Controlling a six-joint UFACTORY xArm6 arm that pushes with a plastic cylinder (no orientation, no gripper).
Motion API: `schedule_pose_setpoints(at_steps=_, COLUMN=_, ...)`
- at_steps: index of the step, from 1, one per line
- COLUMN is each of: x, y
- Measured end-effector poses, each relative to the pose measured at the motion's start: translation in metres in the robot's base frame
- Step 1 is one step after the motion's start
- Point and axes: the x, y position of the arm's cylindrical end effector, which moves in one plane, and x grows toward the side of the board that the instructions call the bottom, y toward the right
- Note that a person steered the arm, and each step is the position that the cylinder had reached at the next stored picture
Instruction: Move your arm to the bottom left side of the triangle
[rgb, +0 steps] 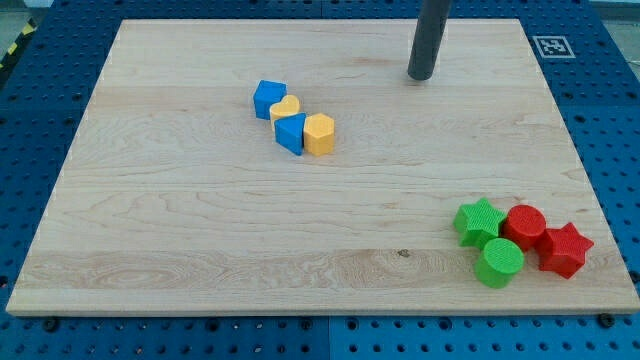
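The blue triangle (291, 132) is packed between the yellow heart (285, 109) and yellow hexagon (319, 134). It looks light and slippery (easily bumped). My tip (420, 76) is seen well apart, touching nothing.

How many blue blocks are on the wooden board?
2. One blue block is at the upper-left end of the cluster left of centre; the other blue block sits lower, touching the yellow hexagon. None seems hidden.

Robotics lab, wooden board (200, 250) on blue perforated bench (40, 90), fiducial marker (551, 46)
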Motion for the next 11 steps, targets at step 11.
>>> schedule_pose_setpoints(at_steps=11, x=0.073, y=-0.204)
